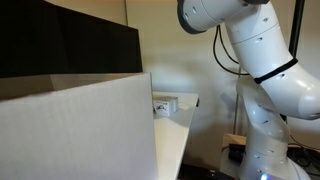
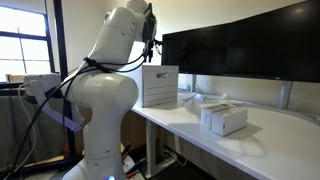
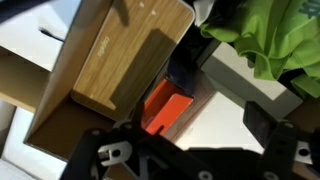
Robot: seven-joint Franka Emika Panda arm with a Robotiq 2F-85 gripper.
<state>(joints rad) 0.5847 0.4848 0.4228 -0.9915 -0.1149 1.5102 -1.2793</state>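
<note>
Claw [image 3: 190, 150] wide by white desk [image 2: 272, 150], dark monitors [image 2: 240, 45]

A white desk [image 2: 275, 145] is seen in both exterior views and is carried on white legs [image 2: 150, 150]. A row of wide monitors [image 2: 240, 45] is set along its back edge, and their screens are shown dark. Behind them a plain cream wall [image 2: 200, 12] is seen, left bare up to the ceiling. A window [image 2: 20, 45], divided by dark bars, is placed at the side of the room. Daylight is let in through it, and only white glare is made out beyond the glass. The desk top is lit unevenly.
</note>
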